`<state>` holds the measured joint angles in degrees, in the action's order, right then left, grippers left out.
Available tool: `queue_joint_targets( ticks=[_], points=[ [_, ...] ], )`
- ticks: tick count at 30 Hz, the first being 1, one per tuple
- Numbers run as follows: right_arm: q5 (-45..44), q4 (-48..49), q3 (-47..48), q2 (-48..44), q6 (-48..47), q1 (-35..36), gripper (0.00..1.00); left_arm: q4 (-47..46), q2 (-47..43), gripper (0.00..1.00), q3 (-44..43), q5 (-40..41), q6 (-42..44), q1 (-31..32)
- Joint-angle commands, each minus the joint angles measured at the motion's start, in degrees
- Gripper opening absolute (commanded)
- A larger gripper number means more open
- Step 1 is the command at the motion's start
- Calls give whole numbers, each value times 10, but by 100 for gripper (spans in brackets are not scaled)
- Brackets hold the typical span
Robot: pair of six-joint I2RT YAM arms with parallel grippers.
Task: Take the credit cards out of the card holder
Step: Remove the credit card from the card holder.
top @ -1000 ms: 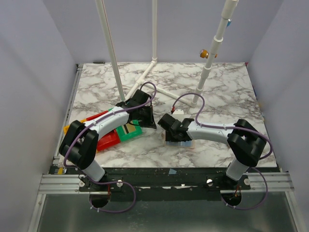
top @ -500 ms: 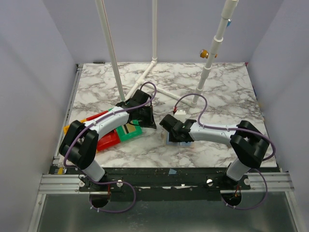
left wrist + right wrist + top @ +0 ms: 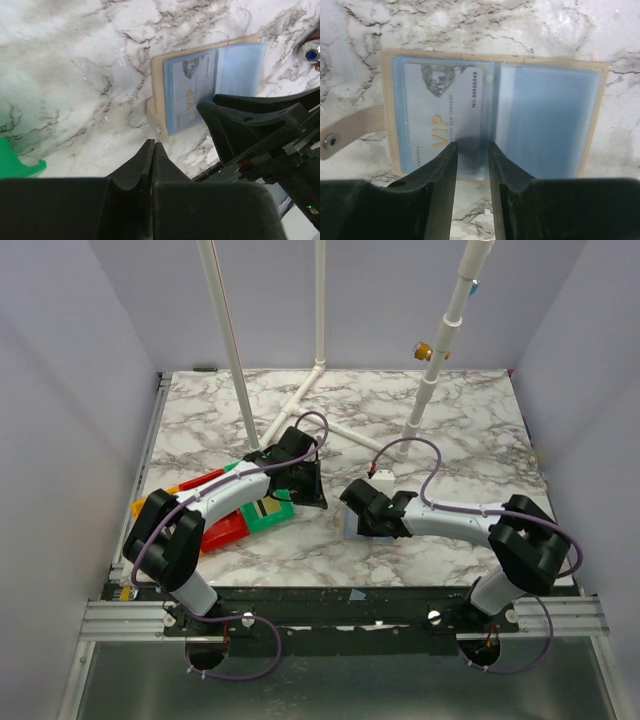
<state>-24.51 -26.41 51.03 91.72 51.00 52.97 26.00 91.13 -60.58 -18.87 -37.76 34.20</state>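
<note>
**Right gripper low over the open card holder, left gripper closed beside it**

From the top external camera, we see the card holder (image 3: 349, 531) lying flat on the marble table (image 3: 450, 430), near the front edge and about midway between the two arms. The right gripper (image 3: 358, 517) sits directly above it and hides most of it, so only a pale blue corner shows. The left gripper (image 3: 308, 490) is just to the left of the holder, beside the green bin (image 3: 262, 517). The red bin (image 3: 226, 534) and the yellow bin (image 3: 140, 508) lie further left.

From the left wrist camera, we see the left gripper (image 3: 153, 151) with its fingers pressed together and nothing between them. The card holder (image 3: 159, 80) lies open on the marble just beyond the fingertips, apart from them. A white card (image 3: 192, 92) shows in one pocket. The right gripper (image 3: 250, 125) covers the holder's near right part.

From the right wrist camera, we see the card holder (image 3: 601, 120) spread open with its strap (image 3: 347, 132) off to the left. The white card (image 3: 442, 102), marked VIP, is in the left pocket. The right pocket (image 3: 547, 120) looks pale blue, and we cannot tell whether a card sits in it. The right gripper (image 3: 470, 150) stands over the holder's lower edge by the fold. Its jaws are a narrow gap apart with nothing gripped between them, and we cannot tell whether the tips touch the card
</note>
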Motion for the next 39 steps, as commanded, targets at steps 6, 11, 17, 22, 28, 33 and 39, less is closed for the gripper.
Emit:
queue_joint_targets(
  ticks=[6,11,17,22,28,33,39],
  points=[
    [87,82,-80,-83,11,-48,34,-13,43,0,-61,-35,-15,60],
    [167,158,-137,-138,17,-102,34,-7,86,0,-98,-31,-19,84],
    [228,216,-171,-150,28,-139,33,-10,129,0,-106,-12,-16,86],
    [264,255,-192,-138,43,-152,31,-19,154,0,-100,-1,-14,86],
    [269,260,-205,-131,49,-160,29,-26,179,0,-97,2,-13,86],
    [263,259,-213,-137,50,-167,29,-29,191,0,-97,3,-14,86],
    [263,260,-219,-137,47,-173,29,-26,198,0,-101,6,-14,87]
  ],
)
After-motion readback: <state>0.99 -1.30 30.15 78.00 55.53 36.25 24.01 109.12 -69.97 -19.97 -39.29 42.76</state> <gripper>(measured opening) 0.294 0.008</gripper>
